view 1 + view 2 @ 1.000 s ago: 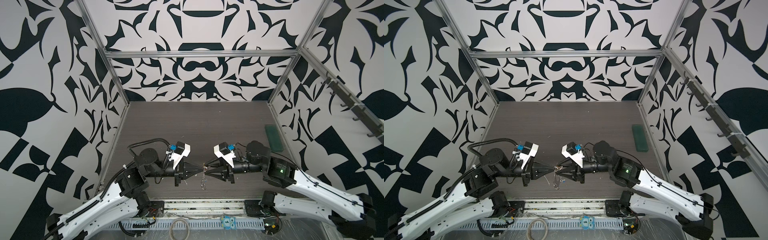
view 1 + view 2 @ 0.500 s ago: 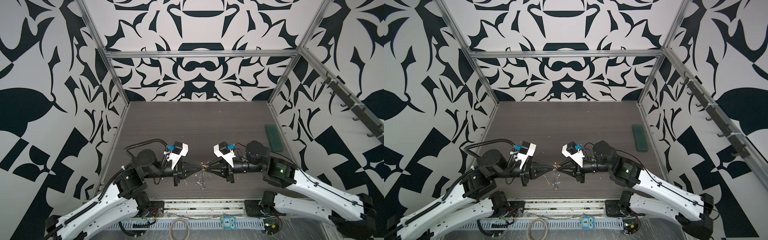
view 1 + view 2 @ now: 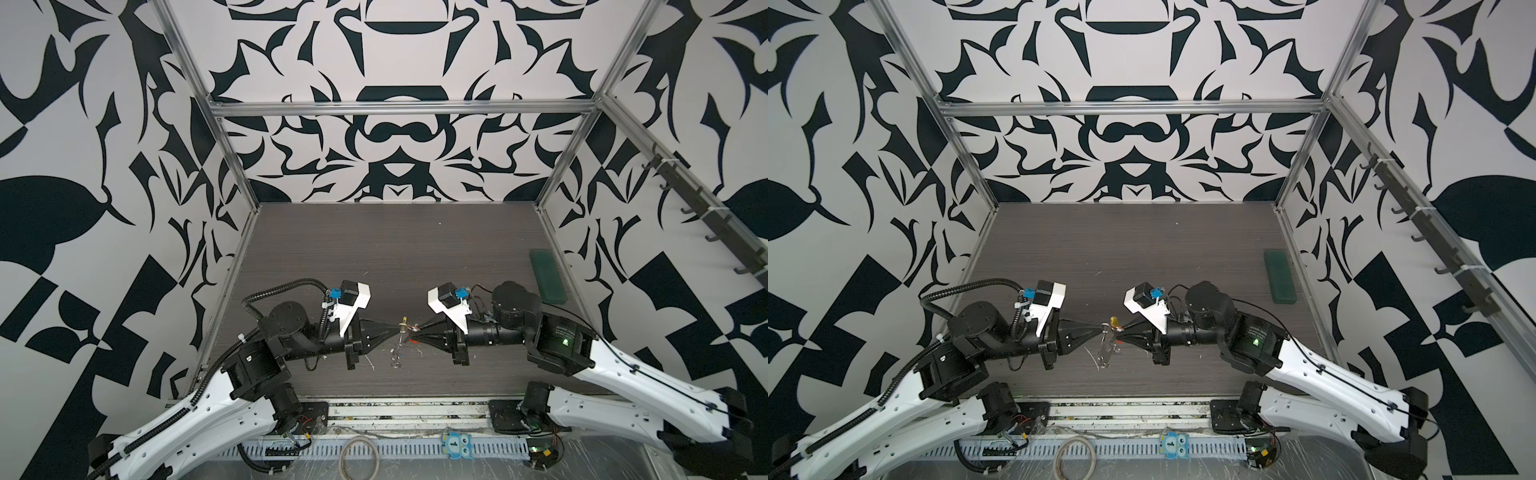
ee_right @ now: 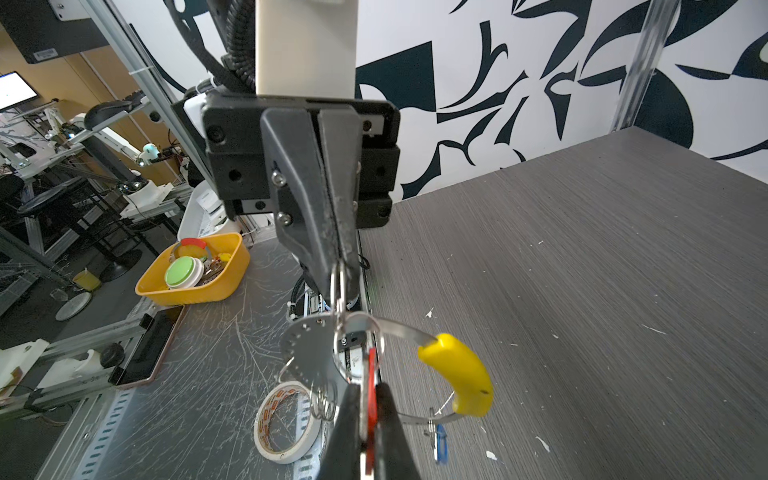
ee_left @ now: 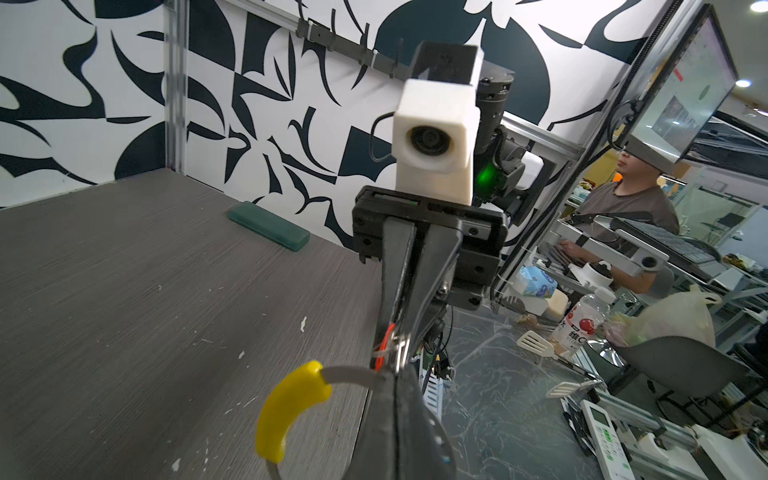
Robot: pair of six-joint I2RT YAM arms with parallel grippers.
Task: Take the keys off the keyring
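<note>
1. In both top views, a dark grey wood-grain table filled a booth with black-and-white patterned walls. Two black grippers met tip to tip toward 6 o'clock of its centre.
2. The left gripper pointed toward 3 o'clock and the right gripper toward 9 o'clock.
3. Between them hung a thin grey metal keyring loop with a curved yellow plastic sleeve. Whether its lowest part touched the table could not be told.
4. The left gripper was clenched on the loop's small metal ring.
5. The right gripper was clamped on a flat red plastic key tag, held edge-on between its fingers.
6. A flat blue plastic key tag dangled from the loop, just beside one end of the yellow sleeve.
7. A green rectangular block lay at 2 o'clock, well apart.
</note>
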